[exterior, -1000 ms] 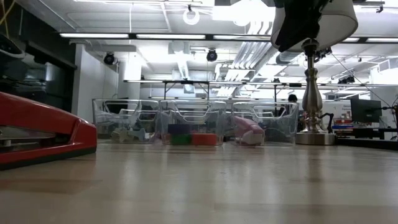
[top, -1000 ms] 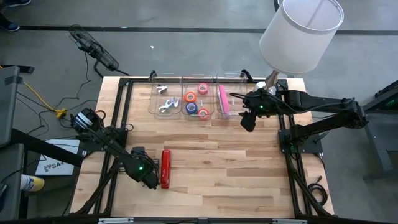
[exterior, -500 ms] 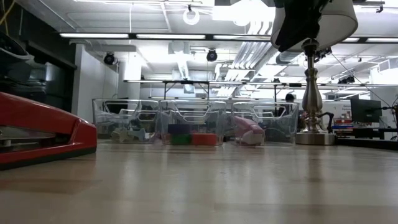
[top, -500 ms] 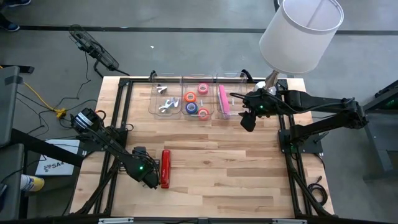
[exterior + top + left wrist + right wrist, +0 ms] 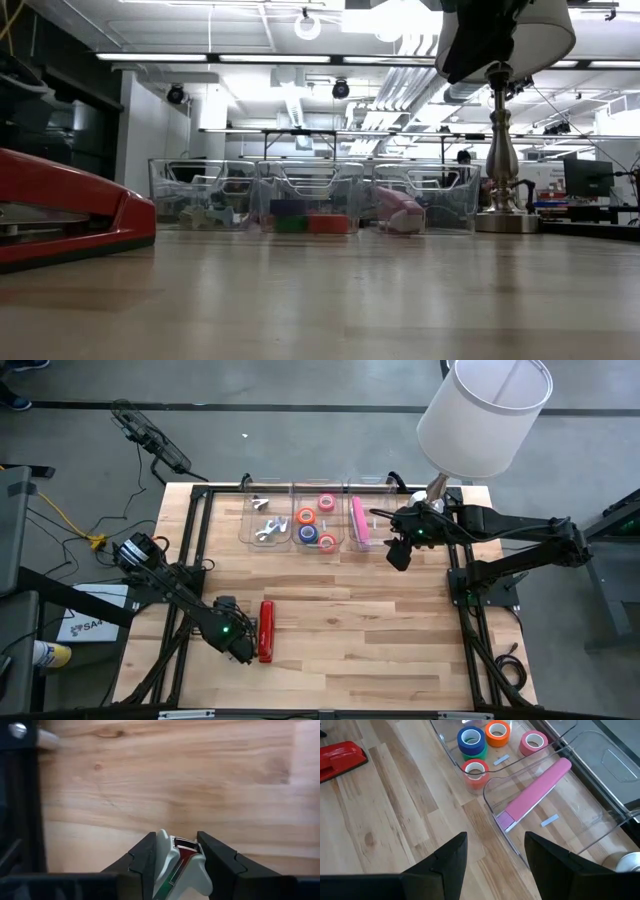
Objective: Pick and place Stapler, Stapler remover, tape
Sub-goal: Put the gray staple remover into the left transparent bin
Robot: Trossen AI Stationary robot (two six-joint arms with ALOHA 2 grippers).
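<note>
A red stapler lies flat on the wood at the near left, also seen in the low view. Just left of its near end my left gripper points steeply down. It is shut on a small pale silvery thing with a red and green streak, by its look a stapler remover. My right gripper hangs open above the table in front of the bins, and nothing is between its fingers. Tape rolls sit in the middle bin and a pink stapler in the right bin. My left gripper pinches the small pale thing between its two fingers, one on each of its sides. The fingers come from above, pointing steeply down. In the high view the gripper's own body hides the place, and I cannot tell whether the thing rests on the wood.
Three clear bins stand in a row at the far edge, and the left one holds silvery claws. A lamp with a white shade stands at the far right corner. Black frame rails run along both table sides. Bare wood fills the middle.
</note>
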